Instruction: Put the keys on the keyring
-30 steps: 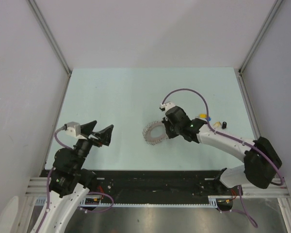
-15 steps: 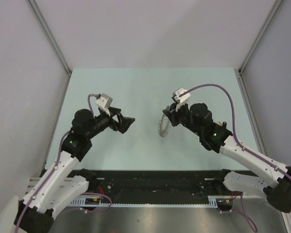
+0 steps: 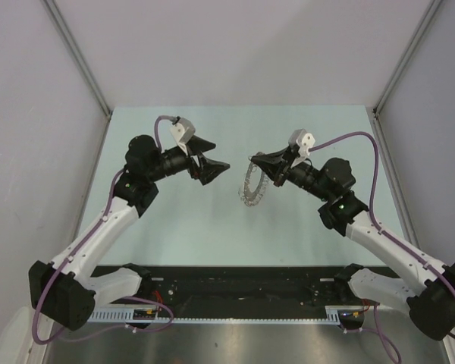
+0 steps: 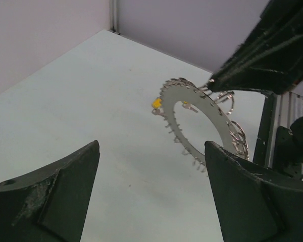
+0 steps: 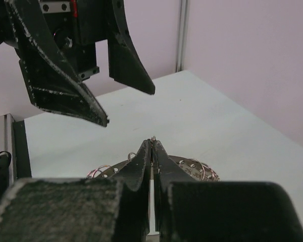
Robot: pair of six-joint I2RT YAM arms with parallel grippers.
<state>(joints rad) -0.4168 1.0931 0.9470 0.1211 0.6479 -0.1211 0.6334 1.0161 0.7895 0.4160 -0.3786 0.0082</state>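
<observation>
**Brace the ring before you go for a key**

Your right gripper (image 3: 254, 161) is pinched on the upper rim of the keyring (image 3: 245, 193). In the right wrist view its fingers (image 5: 141, 169) meet with only thin metal between them. The ring hangs below the tips, on edge and clear of the table (image 3: 182, 220).

Straight across from that pinch, your left gripper (image 3: 221, 157) faces the ring with its fingers (image 4: 65, 191) spread wide and nothing between them. It is near the ring but not touching it.

This looks like the moment to give the ring a second hold.

- Bring the left gripper in slowly toward the lower rim, opposite the right pinch.
- Close across the flat band, not on the scalloped teeth or the small wire loops along the edge, which could snag or slip.
- The ring may swing on so narrow a grip, so let the right pinch go only once the left one feels firm.

As for the keys, one yellow head (image 4: 156, 103) shows at the ring's far edge in the left wrist view. You cannot tell whether it hangs from the ring or lies on the table behind it. Another key, a silvery one, is visible through the ring's opening in that view.
</observation>
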